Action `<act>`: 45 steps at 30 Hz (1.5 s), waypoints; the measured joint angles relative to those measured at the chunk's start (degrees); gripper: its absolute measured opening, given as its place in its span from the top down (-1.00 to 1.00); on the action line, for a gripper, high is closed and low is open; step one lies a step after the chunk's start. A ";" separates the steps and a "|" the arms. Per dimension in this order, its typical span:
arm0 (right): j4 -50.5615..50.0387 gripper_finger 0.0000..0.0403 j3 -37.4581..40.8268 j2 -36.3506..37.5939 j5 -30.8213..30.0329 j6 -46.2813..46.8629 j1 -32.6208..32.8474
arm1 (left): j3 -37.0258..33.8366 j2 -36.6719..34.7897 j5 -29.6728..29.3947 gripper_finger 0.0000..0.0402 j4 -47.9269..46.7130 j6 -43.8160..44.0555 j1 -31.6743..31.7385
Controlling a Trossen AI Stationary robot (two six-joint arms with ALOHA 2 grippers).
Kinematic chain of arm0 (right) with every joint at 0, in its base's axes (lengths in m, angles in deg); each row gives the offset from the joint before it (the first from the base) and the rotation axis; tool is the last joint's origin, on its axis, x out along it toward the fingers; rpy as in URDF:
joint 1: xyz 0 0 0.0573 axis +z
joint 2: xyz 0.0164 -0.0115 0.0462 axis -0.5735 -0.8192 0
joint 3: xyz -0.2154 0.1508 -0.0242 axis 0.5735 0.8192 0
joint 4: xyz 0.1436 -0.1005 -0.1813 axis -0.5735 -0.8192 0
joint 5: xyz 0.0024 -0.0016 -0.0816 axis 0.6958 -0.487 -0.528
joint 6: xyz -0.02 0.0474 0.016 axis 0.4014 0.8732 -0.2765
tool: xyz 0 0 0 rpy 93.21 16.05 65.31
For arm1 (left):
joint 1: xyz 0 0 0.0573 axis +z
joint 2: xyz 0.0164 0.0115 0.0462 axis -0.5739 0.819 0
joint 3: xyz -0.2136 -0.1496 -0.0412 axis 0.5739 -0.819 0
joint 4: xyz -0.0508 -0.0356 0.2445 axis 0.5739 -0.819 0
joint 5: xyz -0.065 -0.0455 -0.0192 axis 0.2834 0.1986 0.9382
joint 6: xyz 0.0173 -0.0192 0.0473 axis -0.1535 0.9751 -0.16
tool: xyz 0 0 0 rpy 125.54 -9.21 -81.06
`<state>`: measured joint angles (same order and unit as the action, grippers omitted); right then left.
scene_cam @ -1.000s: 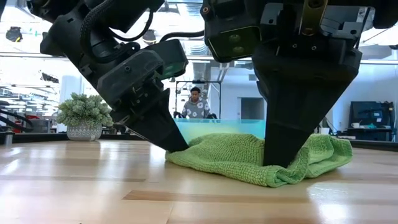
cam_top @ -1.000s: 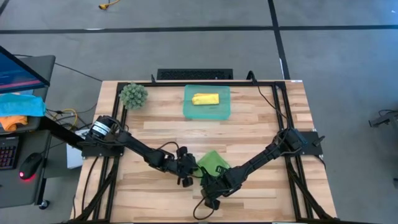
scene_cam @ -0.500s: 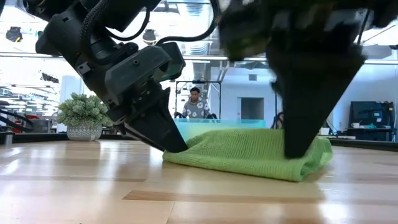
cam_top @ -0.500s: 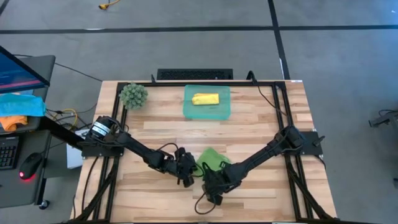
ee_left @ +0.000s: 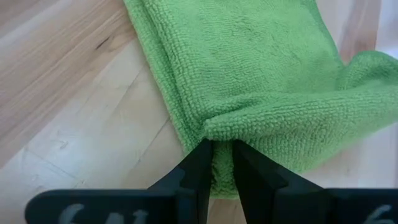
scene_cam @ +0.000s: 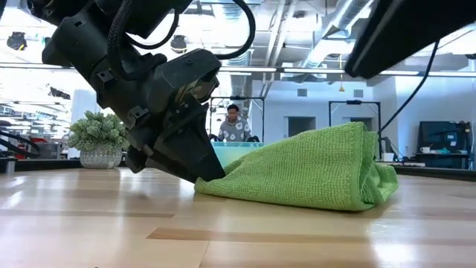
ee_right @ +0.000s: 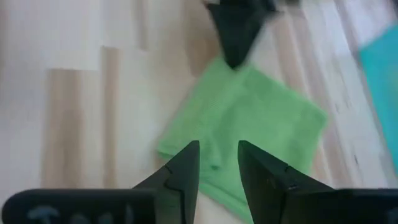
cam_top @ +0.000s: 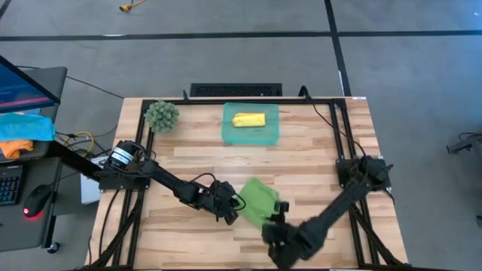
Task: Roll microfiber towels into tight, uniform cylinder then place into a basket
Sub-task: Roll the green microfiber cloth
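Note:
The light green towel (cam_top: 258, 199) lies folded on the table's near middle, and its right side stands raised in the low view (scene_cam: 320, 167). My left gripper (cam_top: 230, 206) is shut on the towel's left edge. My right gripper (cam_top: 276, 218) is open and empty, up above the towel's near-right side; its wrist view looks down on the towel (ee_right: 249, 127). The yellow towel (cam_top: 248, 120) lies rolled in the teal basket (cam_top: 228, 134) at the far middle. My left gripper pinches a bunched fold at the green towel's left edge (ee_left: 219, 127) between its two fingers (ee_left: 200, 163). The fingers slant down from the table's left side (scene_cam: 195, 165). The towel's underside rests on the table, and its body lies slack beyond the fingers.
A potted green plant (cam_top: 161, 115) stands at the far left of the table. Blue and orange cloths (cam_top: 22, 129) lie on a side stand beyond the left edge. A person (scene_cam: 234, 123) sits in the room behind the table.
My right gripper has come off the green towel, risen and drawn back toward the table's near edge. The towel's right side, pressed flat before, now stands up higher. The left edge stays pinched in my left gripper, which has turned a little in place.

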<state>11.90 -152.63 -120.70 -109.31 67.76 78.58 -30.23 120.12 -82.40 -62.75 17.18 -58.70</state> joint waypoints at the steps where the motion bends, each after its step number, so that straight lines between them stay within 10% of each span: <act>1: 1.45 0.33 0.00 -0.70 -1.63 -1.20 1.01 | 0.00 0.00 0.00 0.70 0.01 -0.06 0.00; 14: 14.67 0.27 -0.11 -4.99 4.76 -17.12 -1.27 | -0.04 0.00 -0.17 0.70 0.15 -0.28 -0.02; 45: 6.38 0.24 -0.18 -9.31 17.67 -4.07 -6.00 | -0.22 -0.82 -4.12 0.70 1.77 -8.41 -1.48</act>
<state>18.28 -152.82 -130.01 -91.64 63.70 72.58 -30.45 119.29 -86.52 -60.97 8.77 -60.18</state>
